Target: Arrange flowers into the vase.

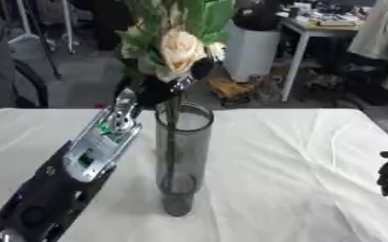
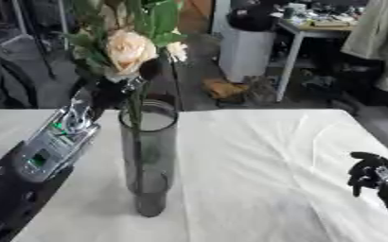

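Note:
A tall smoky glass vase (image 1: 180,156) stands on the white tablecloth near the middle. A bunch of flowers with a cream rose (image 1: 181,47) and green leaves is held above it, its stems running down inside the vase. My left hand (image 1: 157,90) is just over the vase's rim, fingers curled round the stems below the bloom. The left forearm slants up from the lower left corner. My right hand (image 2: 373,176) hovers at the right edge of the table, fingers curled, holding nothing.
The white cloth (image 1: 296,170) covers the whole table and lies wrinkled to the right of the vase. Beyond the far edge are a white bin (image 1: 251,49), a small table with clutter (image 1: 321,23) and dark chairs at the left.

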Controlling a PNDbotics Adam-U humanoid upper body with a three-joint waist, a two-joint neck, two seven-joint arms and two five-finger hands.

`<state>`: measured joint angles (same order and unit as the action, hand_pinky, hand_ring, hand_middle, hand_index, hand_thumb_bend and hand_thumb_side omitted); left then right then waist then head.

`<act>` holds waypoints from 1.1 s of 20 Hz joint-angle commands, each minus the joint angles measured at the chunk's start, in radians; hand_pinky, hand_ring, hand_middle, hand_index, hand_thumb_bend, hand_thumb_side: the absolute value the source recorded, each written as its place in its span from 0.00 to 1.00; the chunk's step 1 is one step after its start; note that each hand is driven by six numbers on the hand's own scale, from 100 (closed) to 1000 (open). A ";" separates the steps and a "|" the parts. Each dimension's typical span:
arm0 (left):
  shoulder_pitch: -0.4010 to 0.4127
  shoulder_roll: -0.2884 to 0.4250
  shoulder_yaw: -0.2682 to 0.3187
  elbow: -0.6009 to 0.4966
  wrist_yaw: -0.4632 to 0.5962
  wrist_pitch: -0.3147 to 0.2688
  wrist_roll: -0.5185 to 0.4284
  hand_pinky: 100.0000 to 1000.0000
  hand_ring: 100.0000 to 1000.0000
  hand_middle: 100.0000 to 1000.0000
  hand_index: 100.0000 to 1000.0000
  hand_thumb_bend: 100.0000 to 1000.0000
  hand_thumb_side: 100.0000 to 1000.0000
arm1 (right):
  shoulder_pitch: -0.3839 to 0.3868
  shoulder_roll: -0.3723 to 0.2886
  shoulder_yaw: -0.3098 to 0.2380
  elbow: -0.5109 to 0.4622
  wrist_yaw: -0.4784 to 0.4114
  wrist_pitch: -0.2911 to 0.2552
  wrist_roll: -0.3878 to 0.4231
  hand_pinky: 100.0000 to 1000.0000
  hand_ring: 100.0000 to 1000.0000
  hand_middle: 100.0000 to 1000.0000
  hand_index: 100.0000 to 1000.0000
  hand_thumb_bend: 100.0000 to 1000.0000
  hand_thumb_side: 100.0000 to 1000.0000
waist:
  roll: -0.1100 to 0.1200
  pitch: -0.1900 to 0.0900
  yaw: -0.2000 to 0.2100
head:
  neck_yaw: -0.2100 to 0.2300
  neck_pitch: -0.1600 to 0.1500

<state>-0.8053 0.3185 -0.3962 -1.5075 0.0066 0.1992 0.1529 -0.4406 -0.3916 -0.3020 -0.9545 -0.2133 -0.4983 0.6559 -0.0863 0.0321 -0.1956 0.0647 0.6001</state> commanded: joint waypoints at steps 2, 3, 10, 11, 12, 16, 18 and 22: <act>-0.013 0.015 0.005 -0.011 -0.008 -0.009 0.002 0.17 0.47 0.23 0.41 1.00 0.75 | -0.016 -0.024 -0.005 -0.009 -0.005 -0.066 0.062 0.24 0.42 0.46 0.78 0.00 0.71 | -0.001 -0.008 0.001 | 0.001 -0.007; -0.012 0.015 0.005 -0.012 -0.009 -0.010 0.002 0.18 0.48 0.24 0.41 1.00 0.75 | -0.016 -0.024 -0.005 -0.009 -0.005 -0.066 0.062 0.24 0.42 0.46 0.78 0.00 0.71 | -0.001 -0.008 0.001 | 0.002 -0.007; -0.001 0.011 0.002 -0.010 -0.009 -0.022 -0.004 0.24 0.54 0.30 0.44 1.00 0.76 | -0.016 -0.024 -0.005 -0.009 -0.005 -0.066 0.063 0.24 0.42 0.46 0.78 0.00 0.72 | -0.002 -0.007 0.001 | 0.002 -0.008; 0.001 0.010 0.002 -0.010 -0.008 -0.024 -0.004 0.25 0.55 0.31 0.44 1.00 0.76 | -0.016 -0.024 -0.005 -0.009 -0.005 -0.066 0.063 0.24 0.42 0.46 0.78 0.00 0.72 | -0.002 -0.007 0.001 | 0.002 -0.008; 0.004 0.009 0.002 -0.010 -0.008 -0.027 -0.003 0.26 0.56 0.32 0.44 1.00 0.76 | -0.016 -0.024 -0.005 -0.009 -0.005 -0.066 0.063 0.24 0.42 0.46 0.78 0.00 0.72 | -0.002 -0.007 0.001 | 0.002 -0.008; 0.016 0.004 0.002 -0.013 -0.001 -0.036 0.005 0.28 0.57 0.33 0.45 1.00 0.76 | -0.016 -0.023 -0.005 -0.008 -0.005 -0.067 0.063 0.24 0.42 0.46 0.78 0.00 0.72 | -0.002 -0.006 0.001 | 0.003 -0.007; 0.022 0.001 0.003 -0.017 0.001 -0.039 0.011 0.29 0.58 0.34 0.46 1.00 0.76 | -0.017 -0.023 -0.005 -0.008 -0.006 -0.067 0.064 0.24 0.42 0.46 0.78 0.00 0.72 | -0.003 -0.005 0.002 | 0.004 -0.007; 0.039 -0.004 0.005 -0.026 -0.003 -0.045 0.025 0.32 0.60 0.36 0.47 1.00 0.76 | -0.017 -0.022 -0.005 -0.007 -0.006 -0.069 0.064 0.24 0.42 0.46 0.78 0.00 0.71 | -0.005 -0.004 0.003 | 0.005 -0.008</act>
<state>-0.7549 0.3146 -0.3963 -1.5183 0.0037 0.1559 0.1716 -0.4406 -0.3915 -0.3020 -0.9539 -0.2138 -0.4985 0.6557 -0.0910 0.0363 -0.1921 0.0686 0.6000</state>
